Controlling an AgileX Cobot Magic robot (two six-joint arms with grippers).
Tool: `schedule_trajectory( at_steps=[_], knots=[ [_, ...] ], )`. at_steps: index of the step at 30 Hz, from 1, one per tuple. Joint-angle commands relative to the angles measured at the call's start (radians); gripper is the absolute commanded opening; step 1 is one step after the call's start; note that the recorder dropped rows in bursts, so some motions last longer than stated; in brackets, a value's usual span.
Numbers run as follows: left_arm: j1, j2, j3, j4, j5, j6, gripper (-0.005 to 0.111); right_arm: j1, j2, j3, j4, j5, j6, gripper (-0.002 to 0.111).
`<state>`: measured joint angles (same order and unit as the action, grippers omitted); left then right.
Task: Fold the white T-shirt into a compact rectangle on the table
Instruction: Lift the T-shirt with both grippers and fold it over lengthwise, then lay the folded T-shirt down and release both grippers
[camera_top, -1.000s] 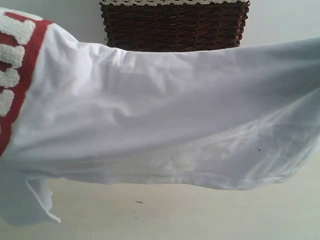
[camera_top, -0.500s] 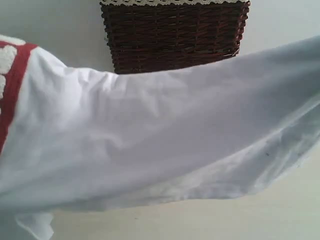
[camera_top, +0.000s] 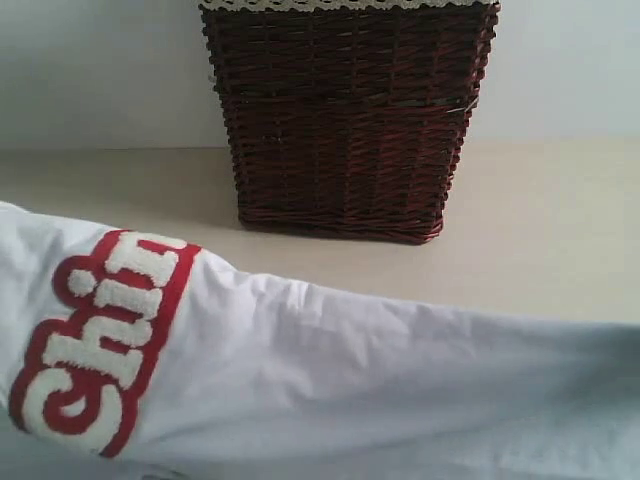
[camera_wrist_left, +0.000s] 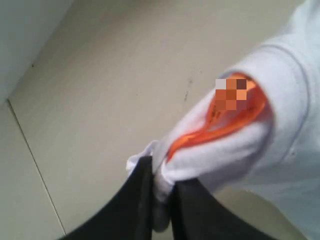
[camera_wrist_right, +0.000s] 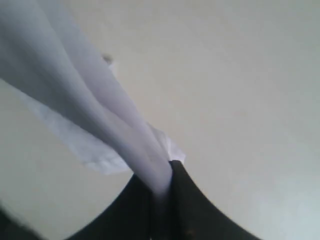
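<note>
Before the basket (camera_top: 345, 120), stretched white T-shirt (camera_top: 350, 380)

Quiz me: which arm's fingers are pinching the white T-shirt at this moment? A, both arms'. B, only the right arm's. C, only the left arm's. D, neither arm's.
A: the left fingers are shut on a bunched bit of the white T-shirt, and the right fingers are shut on a gathered fold of it.

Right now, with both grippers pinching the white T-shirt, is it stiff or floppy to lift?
Probably floppy: the white T-shirt bunches into folds where the left gripper pinches it. Likely light: a small pinch in the right gripper holds a long drape of cloth.
</note>
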<state>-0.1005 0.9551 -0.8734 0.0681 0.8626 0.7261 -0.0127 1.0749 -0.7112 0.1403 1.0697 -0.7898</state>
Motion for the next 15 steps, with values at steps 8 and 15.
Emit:
schedule_trajectory(
  at_steps=[8, 15],
  knots=[
    [0.003, 0.359, 0.118, 0.003, -0.666, 0.002, 0.001, 0.001, 0.352, 0.003, -0.001, -0.595, 0.007, 0.006],
    [0.003, 0.45, 0.118, 0.013, -0.774, 0.002, 0.051, 0.001, 0.408, -0.027, -0.009, -0.722, 0.027, 0.055]
  ],
)
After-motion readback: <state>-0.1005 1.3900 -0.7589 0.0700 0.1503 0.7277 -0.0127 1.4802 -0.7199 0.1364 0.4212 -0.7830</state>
